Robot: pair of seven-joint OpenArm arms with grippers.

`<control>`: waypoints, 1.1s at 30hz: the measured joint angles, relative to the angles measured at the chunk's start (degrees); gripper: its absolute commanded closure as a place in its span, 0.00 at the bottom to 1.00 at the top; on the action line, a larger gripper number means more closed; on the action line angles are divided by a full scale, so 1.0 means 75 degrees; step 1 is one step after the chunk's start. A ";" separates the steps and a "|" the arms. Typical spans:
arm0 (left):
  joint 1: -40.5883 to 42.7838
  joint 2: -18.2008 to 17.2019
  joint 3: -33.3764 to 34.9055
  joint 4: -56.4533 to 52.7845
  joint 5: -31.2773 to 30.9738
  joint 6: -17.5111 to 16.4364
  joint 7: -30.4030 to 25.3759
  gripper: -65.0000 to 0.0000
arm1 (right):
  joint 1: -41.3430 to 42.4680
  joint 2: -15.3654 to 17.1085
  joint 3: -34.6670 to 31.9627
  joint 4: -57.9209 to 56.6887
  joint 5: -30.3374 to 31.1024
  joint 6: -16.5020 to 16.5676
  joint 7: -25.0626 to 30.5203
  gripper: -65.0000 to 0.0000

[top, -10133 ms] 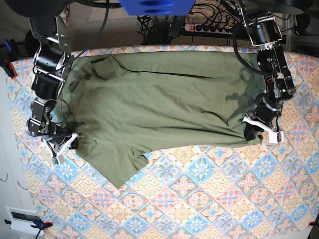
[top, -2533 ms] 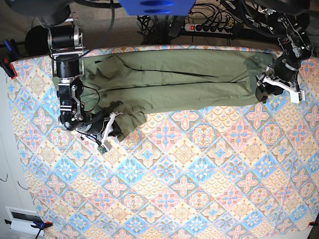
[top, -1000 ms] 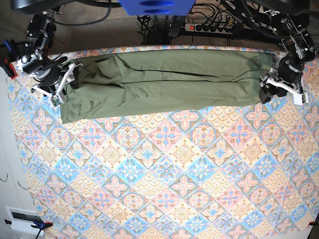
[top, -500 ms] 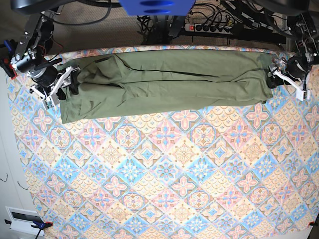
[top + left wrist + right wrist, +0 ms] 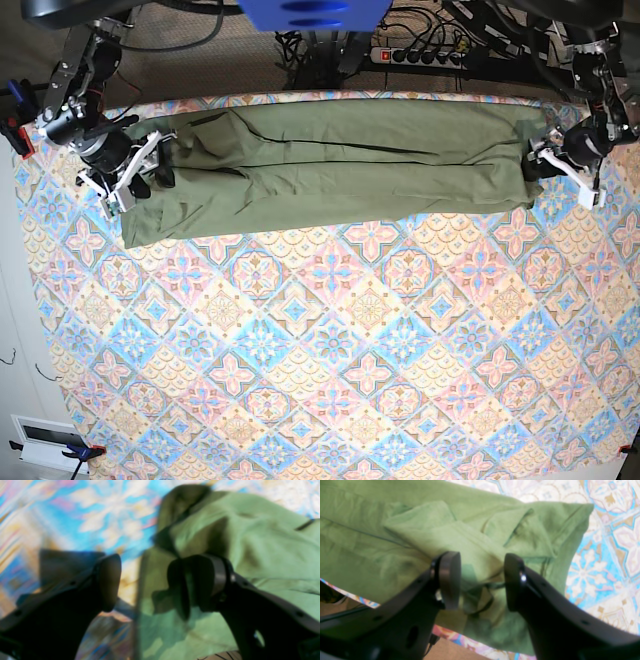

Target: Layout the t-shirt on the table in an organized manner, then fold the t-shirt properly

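The plain olive-green cotton t-shirt (image 5: 330,165) has been folded lengthwise into a long band along the far edge of the pink-and-blue tile-patterned table (image 5: 350,360). It has been released at both ends: the left gripper (image 5: 143,582) stands wide at its hem end, the right gripper (image 5: 482,580) part-open, empty, above the sleeve end. A crosswise fold likely follows.

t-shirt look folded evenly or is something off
The t-shirt lies as a long band on the table, but the end by the right tool is uneven: a corner sticks out lower, and the layers there are bunched.
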 measured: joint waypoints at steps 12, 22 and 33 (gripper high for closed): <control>0.0131 0.0399 0.0662 0.0099 -0.0064 -0.0003 -0.0379 0.30 | 0.0213 0.0000 -0.0189 0.0006 -0.0026 0.0000 -0.0020 0.58; 0.0382 0.0583 0.0676 0.0052 -0.1574 0.0111 -0.0280 0.59 | 0.0254 -0.0003 -0.0195 0.0006 -0.0009 0.0003 0.0003 0.58; 0.0271 0.0734 -0.0204 -0.0006 -0.2256 -0.0029 0.0597 1.00 | 0.0254 0.0000 -0.0198 0.0006 -0.0006 0.0000 0.0006 0.58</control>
